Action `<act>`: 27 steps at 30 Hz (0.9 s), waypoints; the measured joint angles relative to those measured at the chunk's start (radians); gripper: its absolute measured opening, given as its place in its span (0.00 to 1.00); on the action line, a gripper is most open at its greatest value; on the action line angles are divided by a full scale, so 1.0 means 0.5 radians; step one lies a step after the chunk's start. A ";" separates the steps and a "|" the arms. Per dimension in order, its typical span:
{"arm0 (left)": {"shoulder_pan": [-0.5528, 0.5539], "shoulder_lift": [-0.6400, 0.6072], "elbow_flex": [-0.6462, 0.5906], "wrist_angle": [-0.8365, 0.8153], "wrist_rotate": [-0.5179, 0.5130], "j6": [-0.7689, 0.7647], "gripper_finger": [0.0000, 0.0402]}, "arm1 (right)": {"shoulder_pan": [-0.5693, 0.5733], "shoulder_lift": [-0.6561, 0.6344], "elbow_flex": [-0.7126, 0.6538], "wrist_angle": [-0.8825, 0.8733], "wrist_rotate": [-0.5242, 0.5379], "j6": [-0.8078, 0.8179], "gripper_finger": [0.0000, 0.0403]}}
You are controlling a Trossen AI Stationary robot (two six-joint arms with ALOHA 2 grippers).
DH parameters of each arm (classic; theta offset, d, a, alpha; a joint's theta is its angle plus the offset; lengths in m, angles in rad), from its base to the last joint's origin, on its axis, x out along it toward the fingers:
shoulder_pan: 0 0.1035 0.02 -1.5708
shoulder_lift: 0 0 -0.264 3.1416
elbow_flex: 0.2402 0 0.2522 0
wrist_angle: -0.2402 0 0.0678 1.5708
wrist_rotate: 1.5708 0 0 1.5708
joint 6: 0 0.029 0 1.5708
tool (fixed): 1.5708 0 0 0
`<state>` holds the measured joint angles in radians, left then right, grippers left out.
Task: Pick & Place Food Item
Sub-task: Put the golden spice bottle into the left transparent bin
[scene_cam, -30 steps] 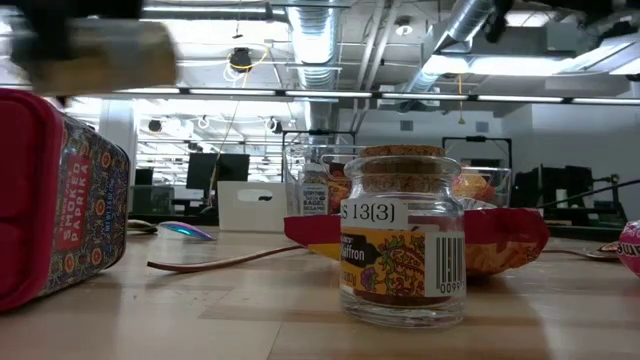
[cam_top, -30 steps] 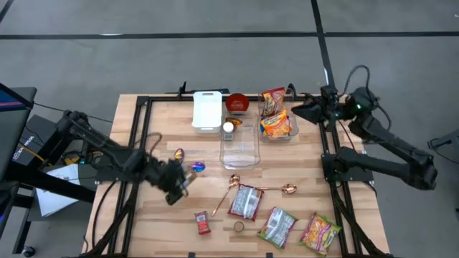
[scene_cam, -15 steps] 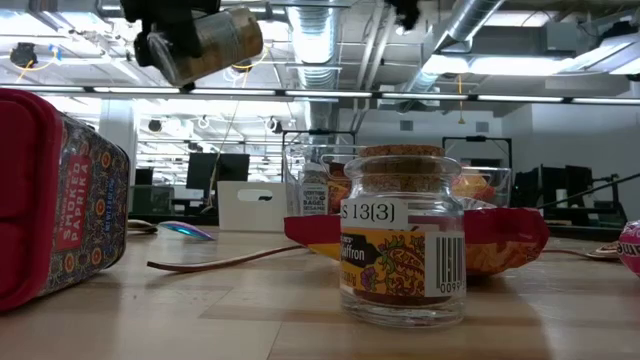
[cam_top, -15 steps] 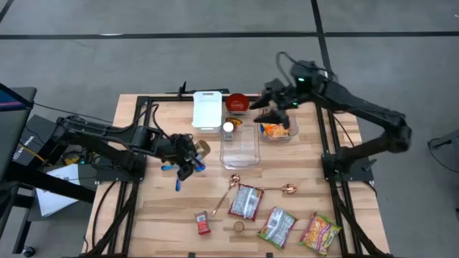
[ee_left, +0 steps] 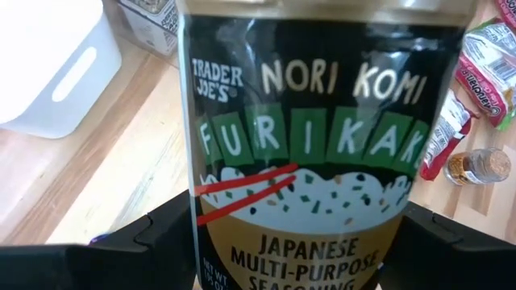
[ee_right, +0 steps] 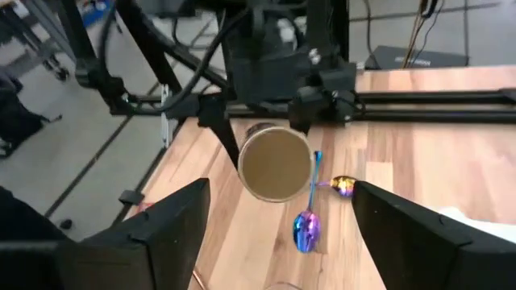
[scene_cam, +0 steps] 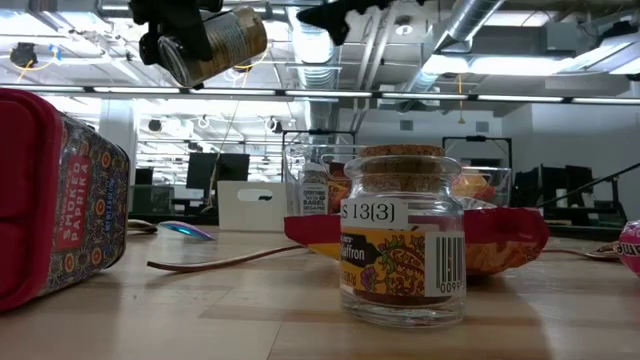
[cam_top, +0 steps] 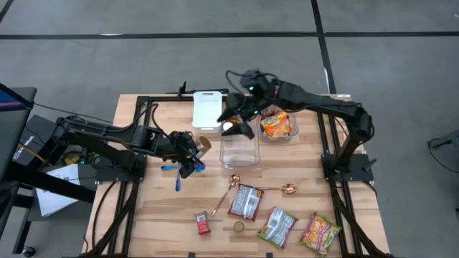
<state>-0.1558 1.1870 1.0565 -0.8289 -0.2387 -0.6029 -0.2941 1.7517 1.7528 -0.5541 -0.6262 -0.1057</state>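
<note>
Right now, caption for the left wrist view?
Left gripper holds a furikake seasoning jar aloft above the wooden table.

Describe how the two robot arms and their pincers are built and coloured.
Both arms are dark, jointed tubes with black cables looped along them. The left pincer has black fingers. The right pincer has broad, flat black fingers, and a small green light glows at its wrist.

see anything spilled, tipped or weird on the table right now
No spill shows. The one odd sight: the furikake jar is off the table, held sideways in the left gripper. The right gripper hangs open over the clear bin.
</note>
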 joint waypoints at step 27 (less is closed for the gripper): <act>-0.054 -0.001 0.000 0.154 -0.012 0.063 0.67 | 0.300 0.241 0.214 0.031 0.326 -0.109 0.95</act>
<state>-0.1829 1.1866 1.0565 -0.7522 -0.2447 -0.5713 -0.1440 1.8721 1.8599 -0.5388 -0.4632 -0.1600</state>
